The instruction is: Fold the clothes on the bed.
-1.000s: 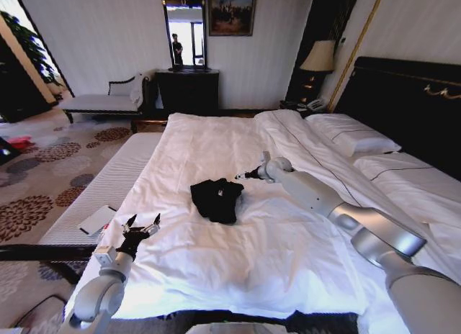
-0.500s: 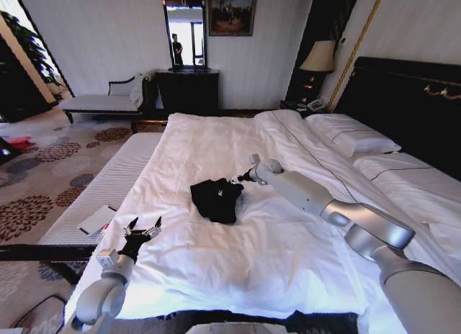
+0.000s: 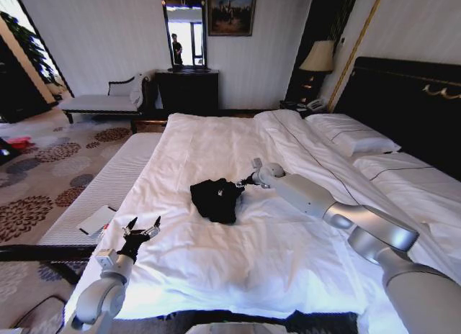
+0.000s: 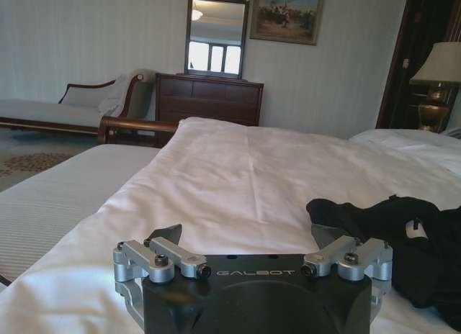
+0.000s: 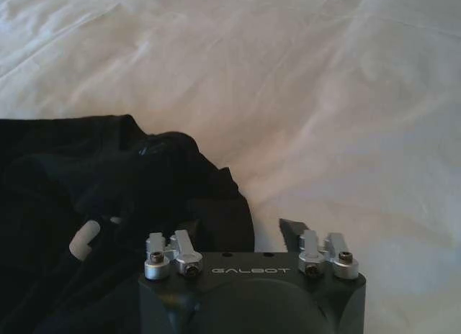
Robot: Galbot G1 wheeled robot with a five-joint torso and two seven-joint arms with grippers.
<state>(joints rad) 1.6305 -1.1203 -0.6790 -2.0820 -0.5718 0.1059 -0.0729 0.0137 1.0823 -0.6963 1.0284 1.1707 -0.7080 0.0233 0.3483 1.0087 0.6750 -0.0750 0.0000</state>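
Your right gripper (image 3: pixel 238 183) sits jaws spread at the shirt's (image 3: pixel 216 198) headboard-side edge, one finger over black fabric, the other over bare duvet. The shirt lies crumpled mid-bed (image 3: pixel 288 262). Your left gripper (image 3: pixel 141 229) hovers open near the bed's foot corner, well apart from the shirt.

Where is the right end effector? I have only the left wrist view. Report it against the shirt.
Observer: The right end effector is at the shirt's edge, on the side toward the headboard.
Operator: Give me its jaw state.
Observer: Open. In the right wrist view, one finger is over black fabric and the other is over bare bed.
Operator: Now place my left end effector on the bed.
Observer: The left end effector hovers over the bed's near corner, at the end away from the headboard and well apart from the shirt.
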